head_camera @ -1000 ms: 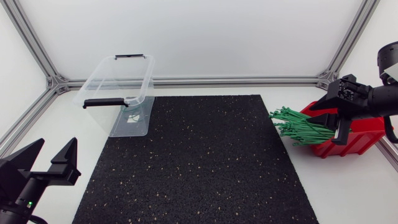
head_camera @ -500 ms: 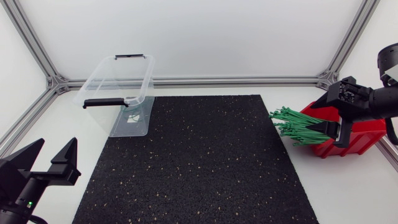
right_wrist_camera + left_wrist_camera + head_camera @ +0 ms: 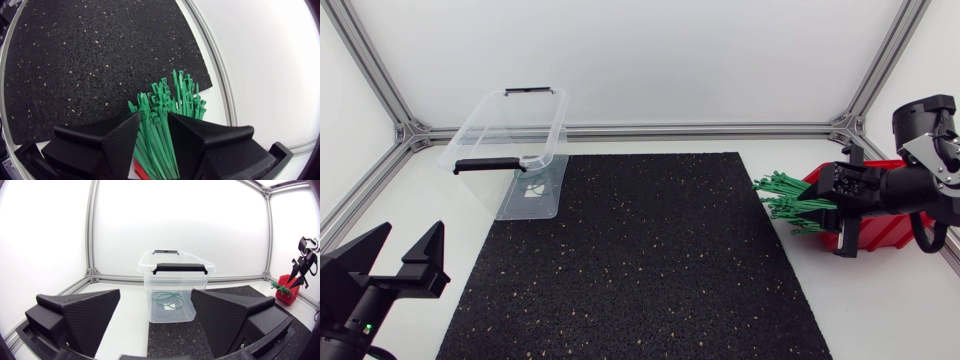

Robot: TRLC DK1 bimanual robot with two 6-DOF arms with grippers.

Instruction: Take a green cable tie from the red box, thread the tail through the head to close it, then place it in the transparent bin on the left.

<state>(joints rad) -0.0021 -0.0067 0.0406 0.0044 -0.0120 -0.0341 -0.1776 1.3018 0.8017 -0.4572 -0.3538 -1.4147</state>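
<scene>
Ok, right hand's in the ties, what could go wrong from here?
Several green cable ties are pinched in the right hand, so it may lift a clump, not one. The bundle overhangs the red box toward the mat, so loose ties could drag out with them.

The right gripper (image 3: 154, 117) covers only part of the red plastic box (image 3: 140, 173) under it, leaving much of it in view. The lower lengths of the green plastic cable ties (image 3: 170, 97) vanish beneath it, so no single gripped tie can be picked out. Ahead of the left gripper (image 3: 156, 292), thin green loops (image 3: 167, 299) inside the clear plastic bin (image 3: 172, 282) overlap too much to count.
</scene>
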